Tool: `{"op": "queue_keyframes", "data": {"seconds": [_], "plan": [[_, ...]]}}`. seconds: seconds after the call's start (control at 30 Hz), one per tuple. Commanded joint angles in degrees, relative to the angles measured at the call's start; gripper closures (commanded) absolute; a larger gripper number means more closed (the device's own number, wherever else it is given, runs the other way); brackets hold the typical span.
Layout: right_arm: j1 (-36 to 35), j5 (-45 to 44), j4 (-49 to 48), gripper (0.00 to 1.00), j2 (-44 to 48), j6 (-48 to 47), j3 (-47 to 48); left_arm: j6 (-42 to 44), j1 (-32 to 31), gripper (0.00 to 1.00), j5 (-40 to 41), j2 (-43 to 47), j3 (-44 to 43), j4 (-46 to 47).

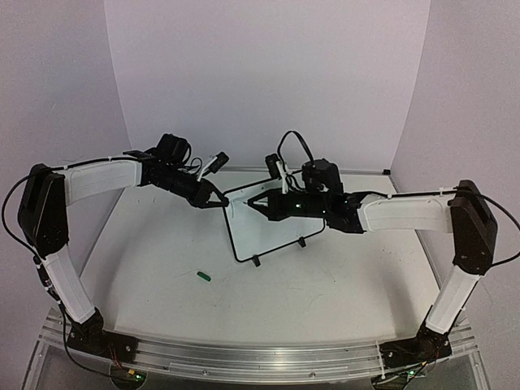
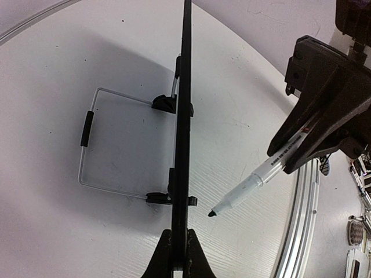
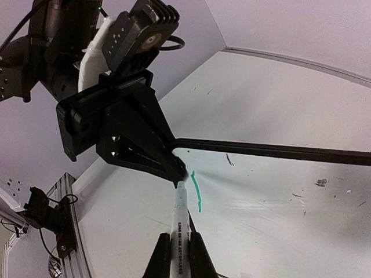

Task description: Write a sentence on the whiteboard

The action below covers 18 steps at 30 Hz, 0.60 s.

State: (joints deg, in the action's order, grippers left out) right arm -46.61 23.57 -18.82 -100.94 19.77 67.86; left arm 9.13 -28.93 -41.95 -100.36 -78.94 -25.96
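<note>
Marker (image 3: 181,213) clamped in right gripper (image 3: 178,246), tip just off the whiteboard (image 3: 278,197).
Sentence (image 3: 197,192) (only one short green stroke shows) sits at the tip's 3 o'clock; left gripper (image 2: 181,240) pinches the board's frame at its 10 o'clock corner in the top view, green cap (image 1: 203,276) lying on the table (image 1: 325,301) at 7 o'clock.

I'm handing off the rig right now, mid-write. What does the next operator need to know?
Left end effector: shut on the whiteboard at its edge, steadying it.
Right end effector: shut on the marker, tip at the board face.
The green cap lies on the table, in front of the board.
Done: cap off, one short green stroke written.
Left: nearly the whole sentence.
</note>
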Motion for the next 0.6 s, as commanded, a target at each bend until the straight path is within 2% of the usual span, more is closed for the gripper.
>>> {"op": "queue_keyframes", "data": {"seconds": [0.0, 0.57], "plan": [[-0.3, -1.0, -2.1, 1.00, -1.6, -0.4, 2.7, 1.7, 0.0, 1.00, 1.5, 1.5, -0.2, -2.0], [-0.4, -1.6, -2.5, 1.00, -3.8, 0.3, 4.4, 2.2, -0.7, 1.00, 2.2, 0.9, -0.5, -2.6]]}}
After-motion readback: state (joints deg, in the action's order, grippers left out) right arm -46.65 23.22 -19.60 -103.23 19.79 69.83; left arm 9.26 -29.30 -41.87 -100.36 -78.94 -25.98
